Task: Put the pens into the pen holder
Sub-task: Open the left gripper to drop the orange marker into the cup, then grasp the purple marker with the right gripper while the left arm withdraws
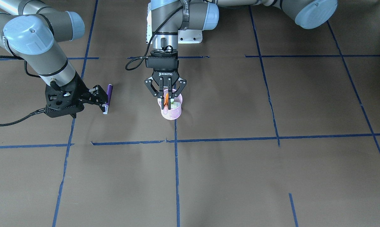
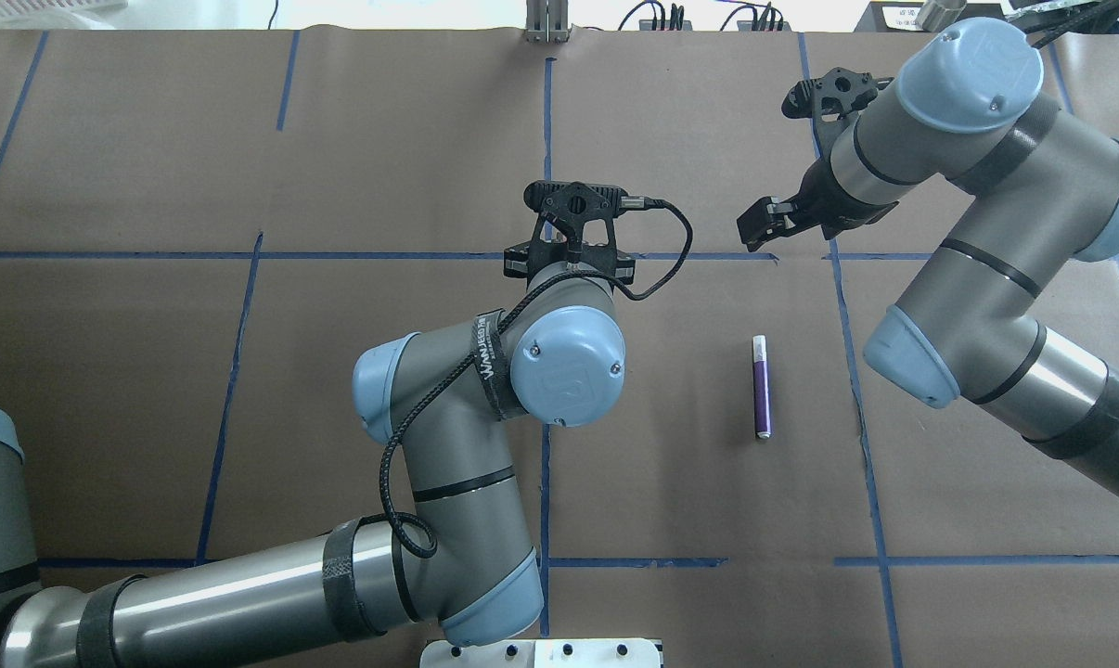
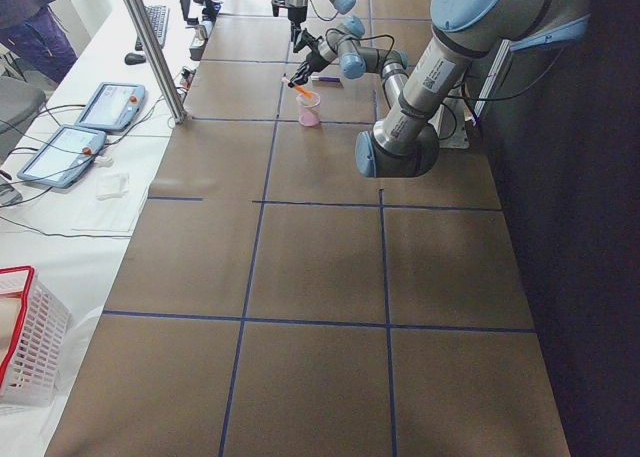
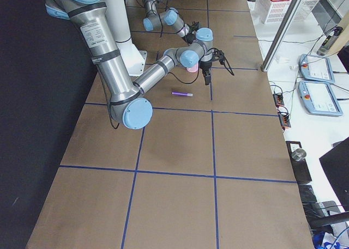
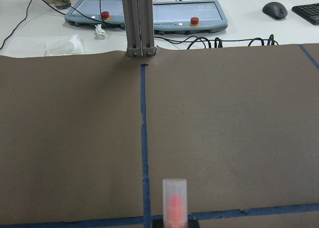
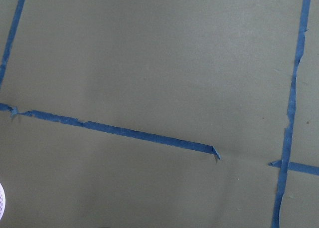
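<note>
Pointing down, the left gripper (image 1: 165, 96) pinches the orange pen (image 1: 166, 101) between its two fingers. The pen's pale cap end is the high end. It shows up close at the bottom of the left wrist view (image 5: 174, 200).

The pink pen holder (image 1: 172, 111) stands on the table (image 1: 272, 176) right under this gripper. The orange pen hangs over the cup. I cannot tell if its tip is inside the cup or just above the rim. Something pale green and yellow peeks out of the cup, maybe more pens, but it is too small to be sure.

The right gripper (image 1: 102, 98) is off to the side, with its fingers spread wide and nothing in them. The purple pen (image 2: 761, 386) lies flat on the table by itself. In the front view the right gripper looks close beside this pen, but from overhead the two are apart, so they do not touch.

Blue tape (image 1: 176, 176) makes lines on the brown table.
</note>
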{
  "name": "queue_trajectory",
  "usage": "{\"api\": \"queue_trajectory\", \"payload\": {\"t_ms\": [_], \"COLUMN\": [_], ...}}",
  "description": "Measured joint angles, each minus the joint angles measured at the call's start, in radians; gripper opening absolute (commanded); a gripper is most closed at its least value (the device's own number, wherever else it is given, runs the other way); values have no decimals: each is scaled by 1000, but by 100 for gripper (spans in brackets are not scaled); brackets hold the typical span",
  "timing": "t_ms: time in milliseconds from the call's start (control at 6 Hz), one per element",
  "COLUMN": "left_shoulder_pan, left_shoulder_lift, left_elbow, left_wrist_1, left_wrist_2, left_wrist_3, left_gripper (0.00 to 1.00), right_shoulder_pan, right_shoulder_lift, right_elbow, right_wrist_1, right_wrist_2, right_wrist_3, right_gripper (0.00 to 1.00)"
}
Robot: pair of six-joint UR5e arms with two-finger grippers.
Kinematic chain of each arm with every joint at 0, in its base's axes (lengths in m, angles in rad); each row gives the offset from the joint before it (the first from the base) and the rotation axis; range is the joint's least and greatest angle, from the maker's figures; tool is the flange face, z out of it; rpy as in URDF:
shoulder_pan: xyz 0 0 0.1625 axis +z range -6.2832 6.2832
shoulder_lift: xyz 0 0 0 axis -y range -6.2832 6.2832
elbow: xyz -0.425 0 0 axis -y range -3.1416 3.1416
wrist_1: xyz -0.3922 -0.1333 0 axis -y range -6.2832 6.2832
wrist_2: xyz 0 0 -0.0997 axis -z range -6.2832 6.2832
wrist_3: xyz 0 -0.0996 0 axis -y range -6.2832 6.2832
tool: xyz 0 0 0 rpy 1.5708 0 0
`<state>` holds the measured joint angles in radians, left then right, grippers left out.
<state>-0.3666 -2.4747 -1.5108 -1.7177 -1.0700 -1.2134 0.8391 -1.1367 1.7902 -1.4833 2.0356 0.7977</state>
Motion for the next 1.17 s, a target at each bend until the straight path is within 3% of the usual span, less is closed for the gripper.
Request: {"api": "queue_trajectory", "payload": {"t_ms": [167, 667, 1000, 1167], "left_shoulder_pan": [0, 1, -11, -42], "left_shoulder_lift": [-1, 1, 38, 85], "left_elbow": [7, -17, -72, -99], "left_wrist_1": [0, 1, 15, 31], "left_wrist_2": [-2, -24, -164, -285], "left_wrist_3": [0, 25, 105, 152], "left_gripper": [90, 97, 99, 99], "right_shoulder_pan": [0, 0, -5, -20], "right_shoulder_lift": [-1, -2, -9, -11], "right_elbow": [0, -2, -2, -3], "right_wrist_1": [0, 0, 0, -1], "right_wrist_2": [0, -1, -3, -8], "right_wrist_3": [0, 0, 23, 77], "right_gripper": [100, 100, 99, 99]}}
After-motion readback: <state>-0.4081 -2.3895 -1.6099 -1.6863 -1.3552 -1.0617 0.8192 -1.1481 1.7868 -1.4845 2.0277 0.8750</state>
